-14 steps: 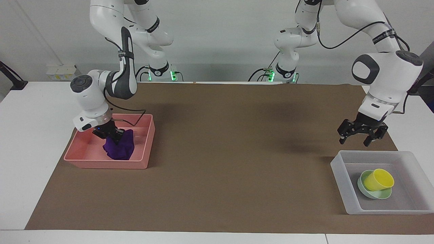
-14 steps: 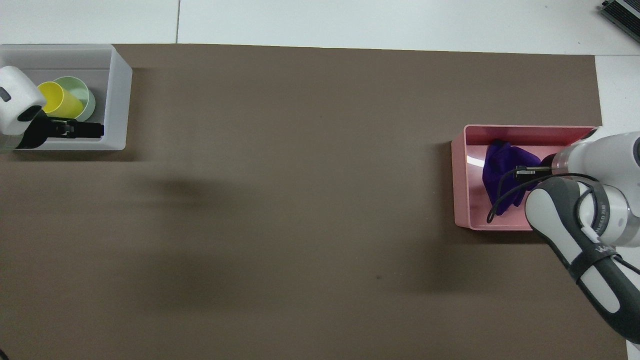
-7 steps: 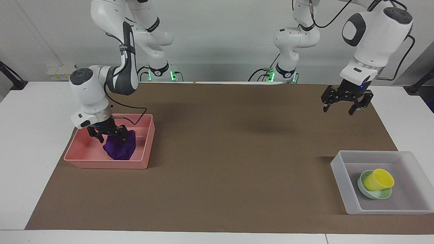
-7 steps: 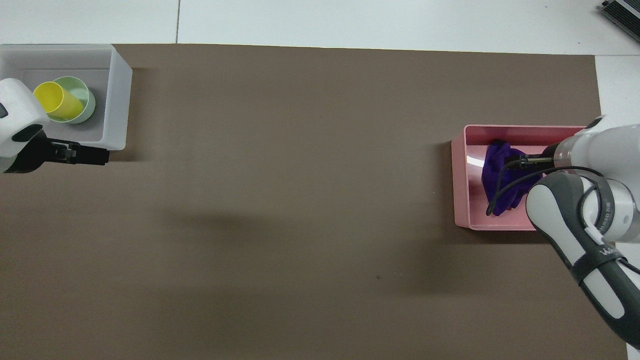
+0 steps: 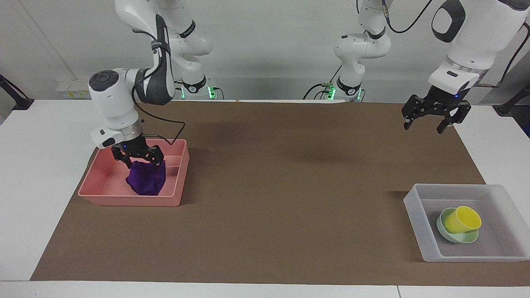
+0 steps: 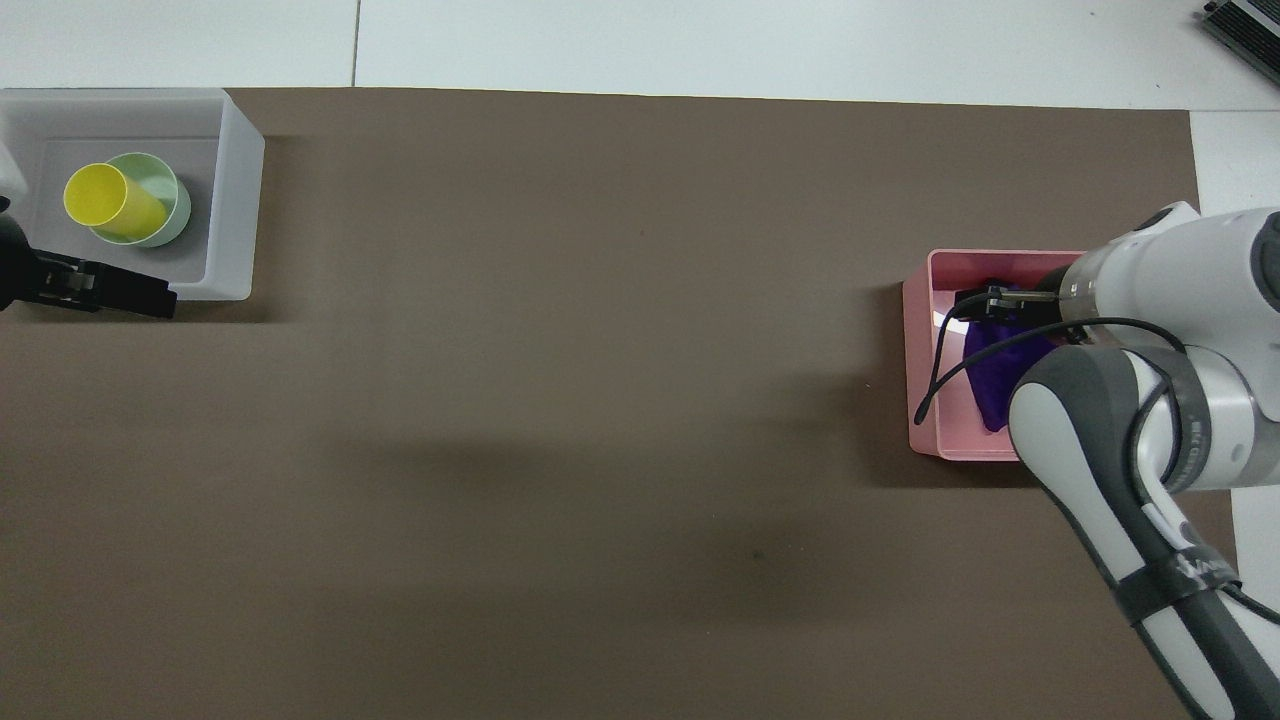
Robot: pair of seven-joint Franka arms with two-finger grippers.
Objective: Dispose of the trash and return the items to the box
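A brown mat (image 5: 265, 186) covers most of the white table, with the work apparently all but done at both ends. At the right arm's end sits the pink rectangular bin (image 5: 99, 186), and in it the bunched purple rag (image 5: 145, 180) lies on the floor by the wall toward the table's middle. At the left arm's end, farther from the robots, the translucent plastic tray (image 5: 414, 203) holds the mint-green bowl (image 5: 459, 239) with the yellow cup (image 5: 461, 219) tipped on its side inside it.

The right gripper (image 5: 138, 159) hangs just above the rag, directly over it, fingers spread and gripping nothing (the cloth sits free beneath them). The left gripper (image 5: 432, 119) hovers high over the mat's edge, on the robots' side of the tray and well apart from it, fingers likewise spread and empty.

The relation that matters: each task thing lies straight below or just outward from the nearer arm, rag under the right, tray and its contents past the left. With trash binned and items boxed, the likely next move is simply for both arms to lift clear.
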